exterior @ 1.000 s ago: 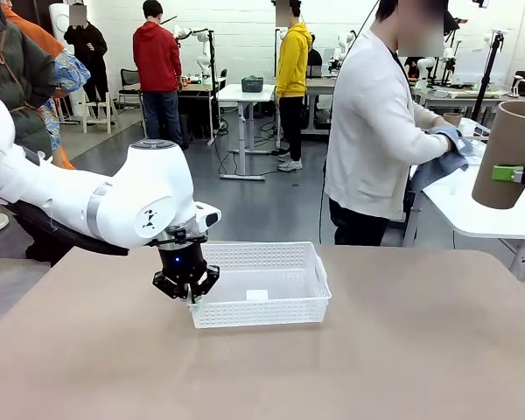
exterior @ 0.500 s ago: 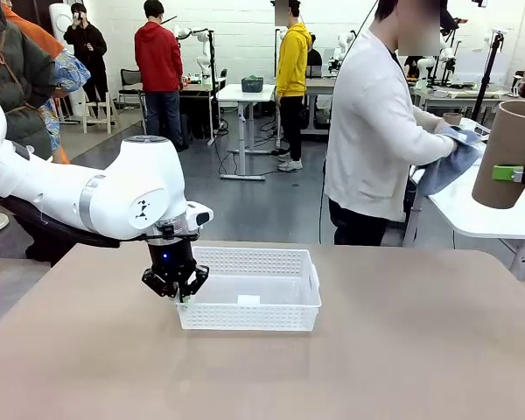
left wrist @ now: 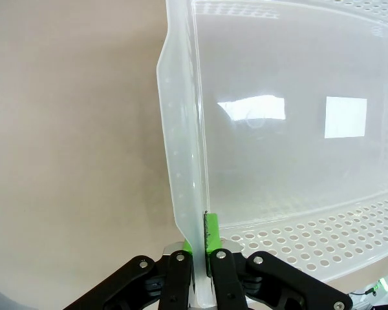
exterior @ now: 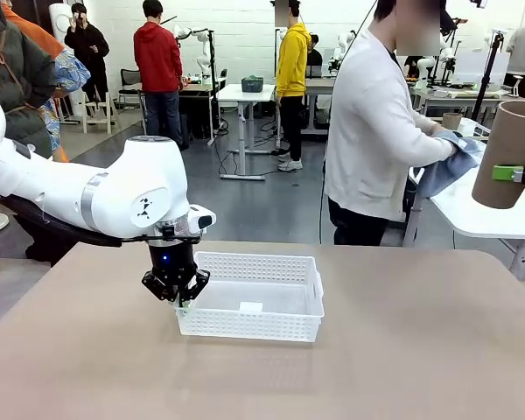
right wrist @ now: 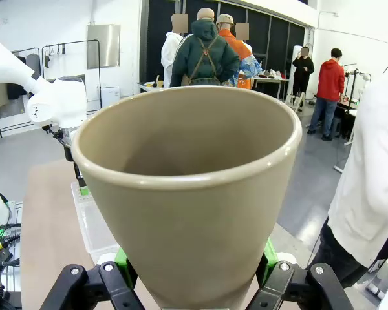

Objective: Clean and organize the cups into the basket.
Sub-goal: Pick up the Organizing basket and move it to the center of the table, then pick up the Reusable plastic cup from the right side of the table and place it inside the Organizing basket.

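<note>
Meanwhile, at a shared tan table (exterior: 394, 350), the left gripper (exterior: 177, 293) is pinched tight on the wall of the white lattice basket (exterior: 254, 325). It grasps the short side nearest the robot's left, close to a corner. In the left wrist view its green pads (left wrist: 211, 234) press the thin plastic wall (left wrist: 181, 161) from both sides. The basket rests flat on the table, a little left of the middle, with a small white label (exterior: 251, 307) on its floor.

At the picture's right edge, the right gripper (exterior: 513, 173) grips a tan-brown cup (exterior: 510, 149) and holds it raised well above the table and well apart from the basket. The cup stands mouth up and slightly tilted. Seen from the right wrist, its wide mouth (right wrist: 187, 129) faces the camera while the green pads clasp its narrower lower part.

Across the table, a person in a white top (exterior: 372, 131) is turned toward a white side table and has both hands in a blue cloth (exterior: 451, 157).
</note>
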`<state>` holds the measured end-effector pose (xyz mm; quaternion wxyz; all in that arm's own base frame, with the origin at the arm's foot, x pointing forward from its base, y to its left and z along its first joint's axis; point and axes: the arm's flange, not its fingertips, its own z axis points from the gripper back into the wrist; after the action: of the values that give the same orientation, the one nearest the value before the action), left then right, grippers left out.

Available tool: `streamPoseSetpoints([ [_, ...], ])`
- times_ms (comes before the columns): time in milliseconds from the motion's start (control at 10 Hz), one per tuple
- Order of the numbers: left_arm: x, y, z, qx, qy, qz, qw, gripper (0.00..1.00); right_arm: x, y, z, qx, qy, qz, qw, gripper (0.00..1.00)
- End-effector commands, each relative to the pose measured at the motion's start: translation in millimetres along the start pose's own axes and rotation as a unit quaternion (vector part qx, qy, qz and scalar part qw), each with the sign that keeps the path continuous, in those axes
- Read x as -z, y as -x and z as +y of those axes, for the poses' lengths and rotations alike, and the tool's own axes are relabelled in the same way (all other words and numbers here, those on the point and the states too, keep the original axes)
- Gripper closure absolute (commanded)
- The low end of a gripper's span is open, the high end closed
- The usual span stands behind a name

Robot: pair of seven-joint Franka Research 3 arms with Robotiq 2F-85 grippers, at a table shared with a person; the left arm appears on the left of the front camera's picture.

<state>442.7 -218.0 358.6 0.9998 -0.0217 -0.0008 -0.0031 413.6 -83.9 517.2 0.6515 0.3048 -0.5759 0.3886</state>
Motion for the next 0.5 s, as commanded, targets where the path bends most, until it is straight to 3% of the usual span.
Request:
streamPoseSetpoints([
  [0,-1,-1,0,-0.002,0.002,-0.004,1.000,1.00,0,-3,1,-0.004,-0.002,-0.002,1.000,0.24],
  [100,-1,-1,0,-0.002,0.002,-0.004,1.000,1.00,0,-3,1,-0.004,-0.002,-0.002,1.000,0.24],
  [200,-1,-1,0,-0.002,0.002,-0.004,1.000,1.00,0,0,0,0.000,0.000,0.000,1.000,0.17],
  [400,-1,-1,0,-0.002,0.002,-0.004,1.000,1.00,80,-39,36,-0.085,-0.080,0.152,0.982,0.17],
])
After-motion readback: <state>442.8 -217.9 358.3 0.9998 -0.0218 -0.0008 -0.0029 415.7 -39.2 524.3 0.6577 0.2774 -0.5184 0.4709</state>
